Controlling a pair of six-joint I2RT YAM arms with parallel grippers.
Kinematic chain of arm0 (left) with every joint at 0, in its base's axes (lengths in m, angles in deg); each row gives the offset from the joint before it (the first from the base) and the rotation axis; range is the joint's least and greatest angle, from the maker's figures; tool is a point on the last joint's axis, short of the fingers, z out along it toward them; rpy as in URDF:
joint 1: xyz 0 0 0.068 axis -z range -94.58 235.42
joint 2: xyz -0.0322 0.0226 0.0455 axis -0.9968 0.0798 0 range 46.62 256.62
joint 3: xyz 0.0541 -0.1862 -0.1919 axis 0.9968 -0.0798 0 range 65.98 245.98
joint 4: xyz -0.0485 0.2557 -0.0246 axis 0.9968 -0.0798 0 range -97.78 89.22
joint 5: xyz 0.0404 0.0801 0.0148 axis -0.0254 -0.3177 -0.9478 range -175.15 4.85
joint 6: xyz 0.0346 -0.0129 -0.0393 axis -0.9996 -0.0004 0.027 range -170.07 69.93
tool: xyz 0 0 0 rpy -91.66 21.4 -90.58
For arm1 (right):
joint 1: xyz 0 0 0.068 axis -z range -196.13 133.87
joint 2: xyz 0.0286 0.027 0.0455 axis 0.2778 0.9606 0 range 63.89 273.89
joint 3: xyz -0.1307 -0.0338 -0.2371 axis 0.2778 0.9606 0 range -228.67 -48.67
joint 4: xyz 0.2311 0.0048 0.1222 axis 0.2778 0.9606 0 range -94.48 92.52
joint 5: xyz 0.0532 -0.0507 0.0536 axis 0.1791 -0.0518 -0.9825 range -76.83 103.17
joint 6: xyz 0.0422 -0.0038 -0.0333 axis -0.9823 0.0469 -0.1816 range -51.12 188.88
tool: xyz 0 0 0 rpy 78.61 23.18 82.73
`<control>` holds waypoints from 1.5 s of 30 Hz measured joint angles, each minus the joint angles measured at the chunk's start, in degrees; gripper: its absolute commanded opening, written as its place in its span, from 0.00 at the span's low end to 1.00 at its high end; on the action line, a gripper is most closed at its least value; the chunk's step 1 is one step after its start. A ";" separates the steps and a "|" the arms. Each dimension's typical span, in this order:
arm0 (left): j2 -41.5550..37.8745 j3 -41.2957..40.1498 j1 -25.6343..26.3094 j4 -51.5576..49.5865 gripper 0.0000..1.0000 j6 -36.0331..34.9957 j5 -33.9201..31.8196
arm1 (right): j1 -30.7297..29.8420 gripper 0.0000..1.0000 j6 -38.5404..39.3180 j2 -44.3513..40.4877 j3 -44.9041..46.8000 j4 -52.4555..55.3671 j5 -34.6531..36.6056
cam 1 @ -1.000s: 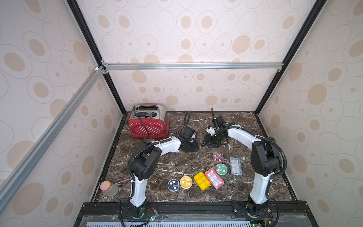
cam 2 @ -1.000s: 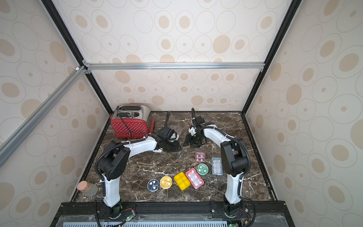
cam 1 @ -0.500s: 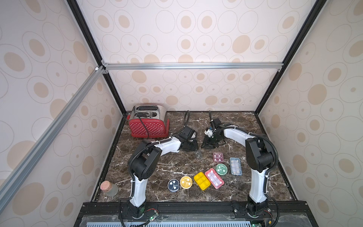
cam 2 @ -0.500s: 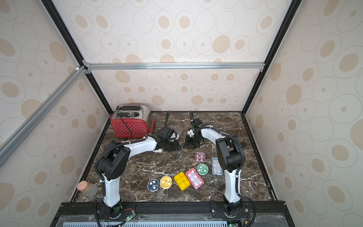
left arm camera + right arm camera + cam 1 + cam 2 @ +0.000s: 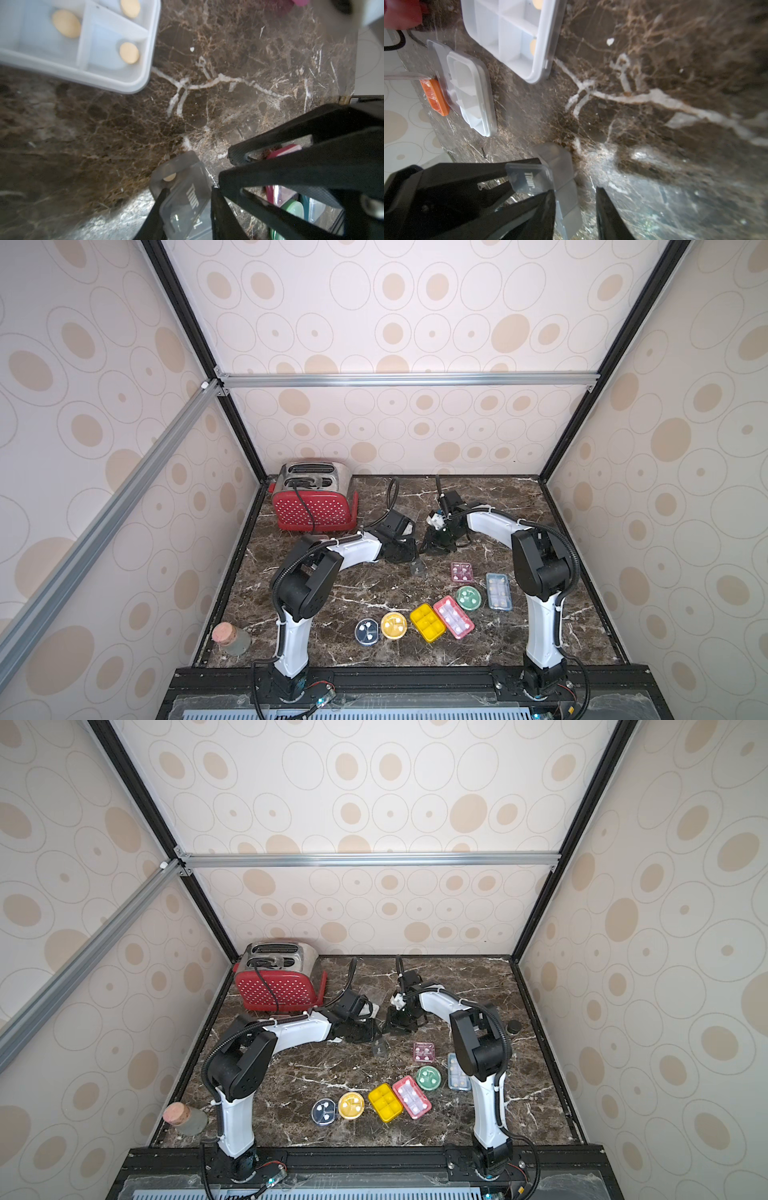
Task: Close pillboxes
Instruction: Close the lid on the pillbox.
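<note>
On veined marble (image 5: 228, 62), smoky translucent oblong pillbox (image 5: 185, 199), clamped in left gripper (image 5: 188, 189), right gripper (image 5: 575, 189) alongside, hold unclear

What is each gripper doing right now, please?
Left gripper: closed on the grey pillbox.
Right gripper: astride the same pillbox; whether it grips cannot be told.

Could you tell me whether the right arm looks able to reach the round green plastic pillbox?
Probably yes: the round green plastic pillbox lies unobstructed on the marble table, beside the right arm.
</note>
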 measured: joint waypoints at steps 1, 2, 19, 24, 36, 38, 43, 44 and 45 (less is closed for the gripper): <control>0.00 0.00 -0.04 0.02 0.36 0.00 0.02 | -0.04 0.34 -0.11 0.35 -0.02 -0.07 -0.02; 0.00 0.00 -0.04 0.00 0.37 0.02 0.09 | -0.11 0.34 -0.15 0.68 -0.02 -0.13 -0.09; -7.54 -0.31 -0.09 -3.52 0.57 -2.14 -2.89 | -0.22 0.33 -0.48 1.36 -0.02 -0.81 -1.07; -7.37 -1.25 -0.37 -3.10 0.57 -1.14 -4.79 | -0.22 0.33 -0.48 1.36 0.00 -0.92 -1.05; -3.89 -2.69 -0.87 -0.09 0.53 2.38 -6.14 | -0.22 0.33 -0.15 1.36 0.39 -0.94 -1.14; -3.87 -2.69 -0.94 0.04 0.52 2.54 -6.14 | -0.22 0.33 -0.09 1.36 0.63 -0.92 -1.11; -3.85 -3.45 -0.94 0.94 0.46 2.84 -5.70 | -0.22 0.33 -0.09 1.36 0.79 -0.98 -1.25; -3.85 -3.80 -0.94 1.14 0.46 2.97 -5.55 | -0.22 0.33 -0.09 1.36 0.79 -0.98 -1.25; -3.82 -4.24 -0.94 1.36 0.44 3.15 -5.40 | -0.22 0.33 -0.09 1.36 0.79 -0.98 -1.25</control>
